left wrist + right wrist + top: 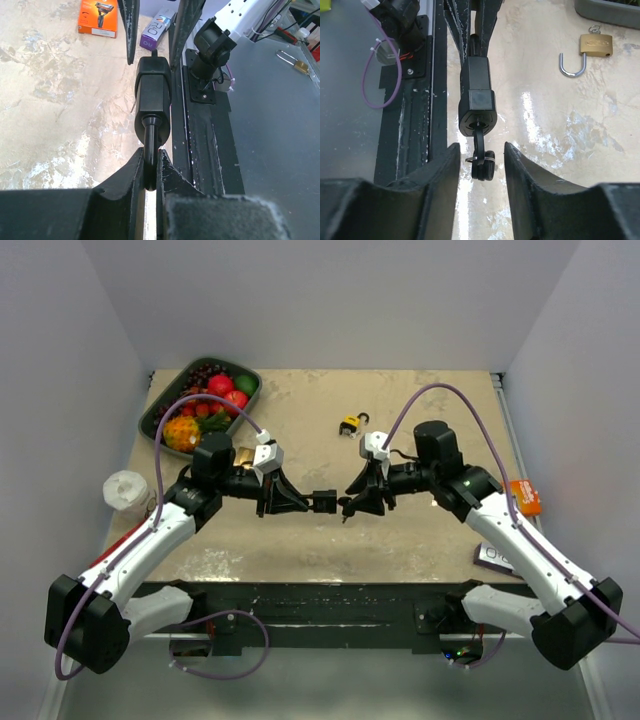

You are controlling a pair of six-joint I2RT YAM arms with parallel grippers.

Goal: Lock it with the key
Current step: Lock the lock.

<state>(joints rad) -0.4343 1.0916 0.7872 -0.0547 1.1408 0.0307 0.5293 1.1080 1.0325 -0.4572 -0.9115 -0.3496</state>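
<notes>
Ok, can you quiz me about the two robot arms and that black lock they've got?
1. True or false: the left gripper is shut on the shackle end of the black padlock.
2. Pick one. Where is the key? A: stuck in the padlock's keyhole. B: pinched by the left gripper. C: lying loose, away from the lock.
3. Fill the gap: the right gripper has its fingers either side of the key, and it is ___ (open or shut).

Key: 1 true; 2 A; 3 open.
</notes>
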